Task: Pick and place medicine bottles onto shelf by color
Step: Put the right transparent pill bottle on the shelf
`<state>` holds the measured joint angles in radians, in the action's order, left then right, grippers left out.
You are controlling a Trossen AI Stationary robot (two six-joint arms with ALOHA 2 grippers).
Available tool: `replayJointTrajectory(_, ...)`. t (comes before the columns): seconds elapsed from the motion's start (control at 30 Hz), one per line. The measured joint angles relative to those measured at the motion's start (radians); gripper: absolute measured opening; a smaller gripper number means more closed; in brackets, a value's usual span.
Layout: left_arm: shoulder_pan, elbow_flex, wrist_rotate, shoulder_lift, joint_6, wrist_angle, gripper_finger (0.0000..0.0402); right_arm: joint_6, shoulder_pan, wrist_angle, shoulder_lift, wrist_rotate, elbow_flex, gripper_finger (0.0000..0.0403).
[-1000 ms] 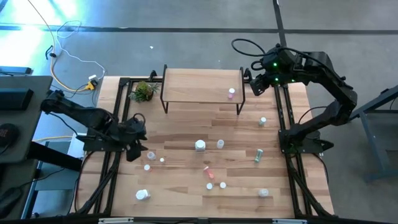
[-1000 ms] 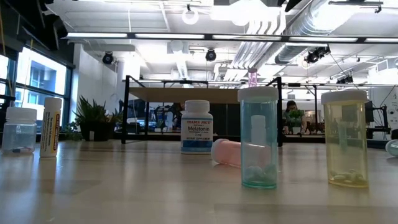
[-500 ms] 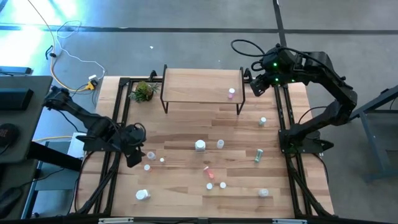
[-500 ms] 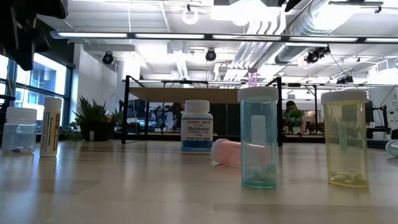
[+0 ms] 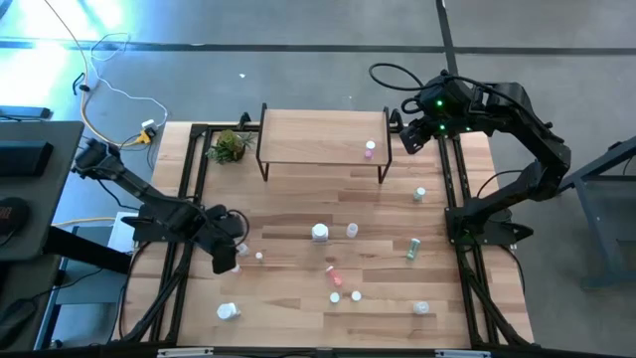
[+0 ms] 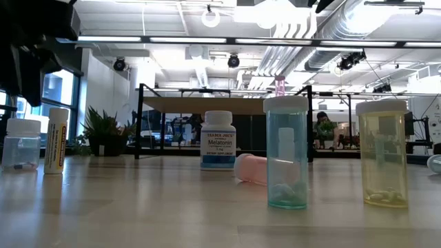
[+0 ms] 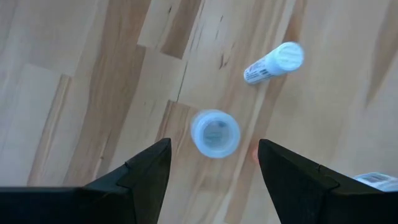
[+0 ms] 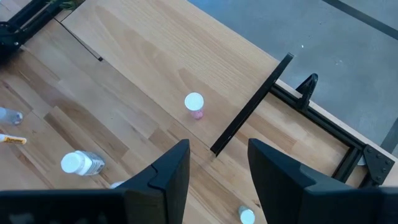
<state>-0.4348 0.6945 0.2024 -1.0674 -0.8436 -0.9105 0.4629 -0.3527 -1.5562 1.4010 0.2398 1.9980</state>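
Several small medicine bottles stand or lie scattered on the slatted table. One pink bottle [image 5: 370, 149] stands on its base on the shelf [image 5: 318, 137] at the far side. My left gripper [image 7: 214, 167] hangs open, pointing steeply down, just above a clear bottle with a white cap [image 7: 214, 132] near the table's left side; its fingers are still above the bottle without touching. A slim white bottle [image 7: 273, 62] stands just beyond. My right gripper [image 8: 214, 171] waits open, high over the shelf's right end [image 5: 409, 134].
A white jar [image 5: 320, 232] stands mid-table, a pink bottle [image 5: 331, 270] lies nearer, and a green one [image 5: 412, 248] sits to the right. More bottles stand along the near edge [image 5: 228, 311]. A potted plant [image 5: 231, 146] sits left of the shelf.
My left gripper has come down and moved toward the table's near edge and a little to the right, still moving down toward the clear white-capped bottle and tipping more steeply downward. Its fingers stay open. No bottle has moved.
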Motion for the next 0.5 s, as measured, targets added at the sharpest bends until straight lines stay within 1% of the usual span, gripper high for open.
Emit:
replayJointTrajectory(0.1, 0.000, 0.000, 0.000, -0.032, -0.001, 0.005, 0.0229, 0.000, 0.000, 0.000, 0.000, 0.000, 0.000, 0.0154)
replayJointTrajectory(0.27, 0.000, 0.000, 0.003, -0.086, 0.017, 0.062, 0.0229, 0.000, 0.000, 0.000, 0.000, 0.000, 0.000, 0.0154)
replayJointTrajectory(0.5, 0.002, 0.000, 0.011, -0.180, -0.004, 0.067, 0.0229, 0.000, 0.000, 0.000, 0.000, 0.000, 0.000, 0.0154)
